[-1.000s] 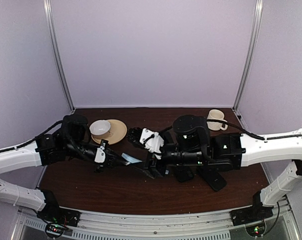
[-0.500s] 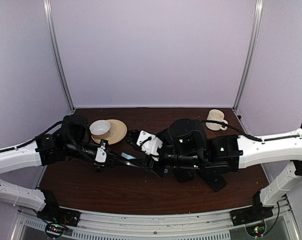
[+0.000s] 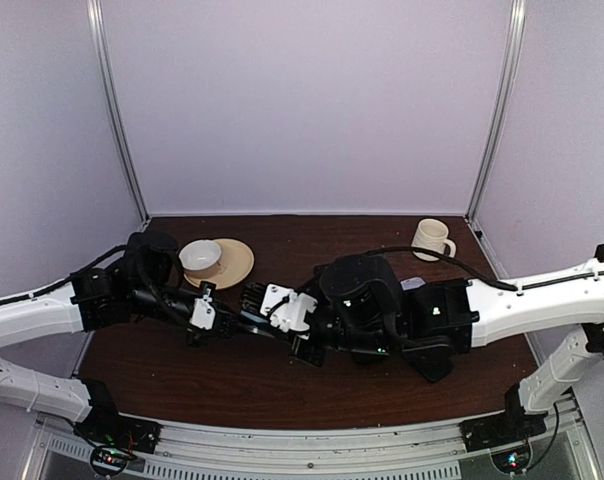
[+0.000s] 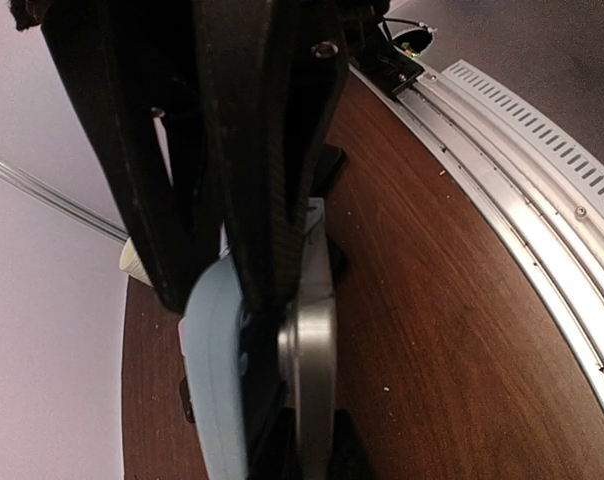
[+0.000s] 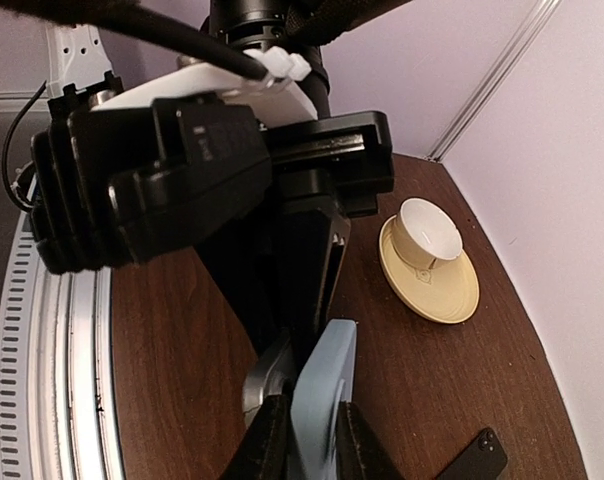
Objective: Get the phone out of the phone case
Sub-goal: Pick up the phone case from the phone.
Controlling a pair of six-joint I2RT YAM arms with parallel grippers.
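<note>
Blue phone case (image 5: 322, 385) near the saucer (image 5: 452, 298), silver phone (image 4: 312, 360) peeking out; left pincer (image 4: 217, 300) clenched on it, right pincer still part open.

Light: we see it soft, even.
Glare: we note sheen on the rail (image 4: 522, 200).
Blur: near fingers (image 4: 267, 150) smear.
</note>
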